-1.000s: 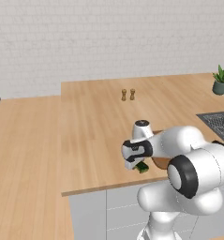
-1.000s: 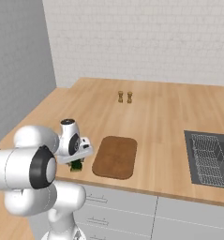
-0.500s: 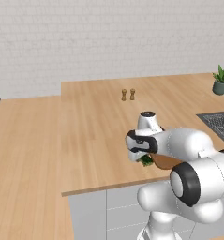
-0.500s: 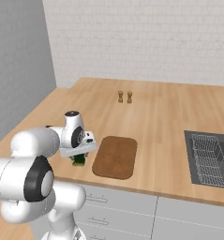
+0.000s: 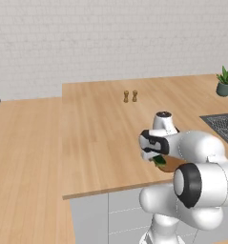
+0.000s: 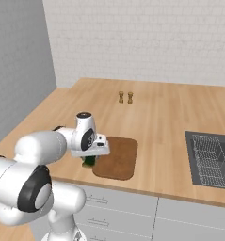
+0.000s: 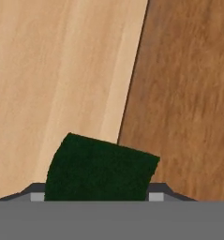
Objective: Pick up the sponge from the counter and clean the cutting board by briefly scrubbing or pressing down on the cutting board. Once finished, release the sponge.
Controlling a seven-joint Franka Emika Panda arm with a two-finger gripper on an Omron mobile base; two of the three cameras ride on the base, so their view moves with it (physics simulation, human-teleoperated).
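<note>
The dark green sponge sits between my gripper's fingertips, and the gripper is shut on it. In the hand view the sponge hangs over the seam where the light wood counter meets the left edge of the reddish-brown cutting board. From the right base view, the gripper holds the sponge just above the counter at the board's left edge. The left base view has the sponge under the hand, with a sliver of the board behind the arm.
Two small brown shakers stand further back on the counter. A sink with a dark rack lies to the right of the board. A potted plant stands at the far right. The counter's front edge runs just below the board.
The arm has carried the sponge to the right along the counter, from beside the board to its left edge. The grip on the sponge is unchanged.
</note>
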